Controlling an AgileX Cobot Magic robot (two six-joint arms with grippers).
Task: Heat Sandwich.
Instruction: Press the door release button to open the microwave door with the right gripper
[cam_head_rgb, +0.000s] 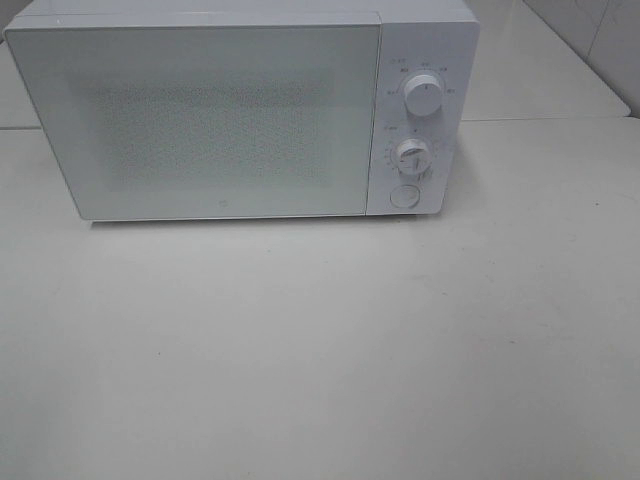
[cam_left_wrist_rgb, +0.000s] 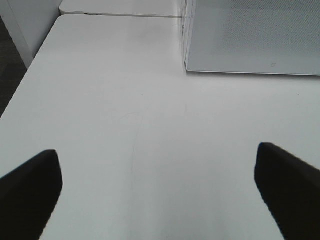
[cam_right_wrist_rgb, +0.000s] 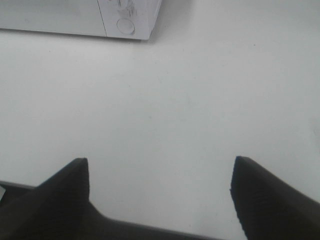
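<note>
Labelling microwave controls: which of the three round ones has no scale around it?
The lowest one, the flat button; the upper knob and lower knob above it both have markings around them.

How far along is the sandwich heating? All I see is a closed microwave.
Done: nothing I can confirm. The microwave is shut, and no sandwich shows anywhere; whether it sits inside is hidden. In hand: nothing. The left claw and right claw are both open and empty over the table. Left: possibly everything; I can't tell if the knobs are set.
</note>
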